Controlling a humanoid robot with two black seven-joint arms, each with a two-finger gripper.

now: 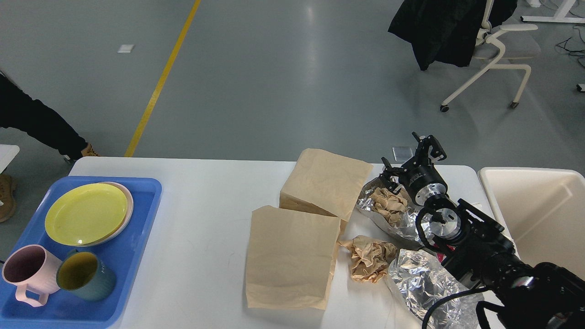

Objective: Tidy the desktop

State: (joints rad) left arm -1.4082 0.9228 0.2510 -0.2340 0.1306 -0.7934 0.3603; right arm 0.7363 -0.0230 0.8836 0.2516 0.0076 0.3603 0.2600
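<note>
The white desktop [205,219] holds two flat brown paper bags, one in the middle [290,258] and one behind it [327,183]. A sheet of crumpled foil [388,214] with a brown paper wad [388,203] on it lies right of the bags. Another brown paper wad [369,259] and a second foil sheet [425,283] lie nearer the front. My right gripper [408,155] is open and empty, hovering over the far end of the first foil sheet. My left gripper is out of view.
A blue tray [141,228] at the left holds a yellow plate [86,212] on a pink plate, a pink mug [28,272] and a dark green cup [86,275]. A cream bin [534,210] stands beyond the right table edge. A chair [498,50] stands far right.
</note>
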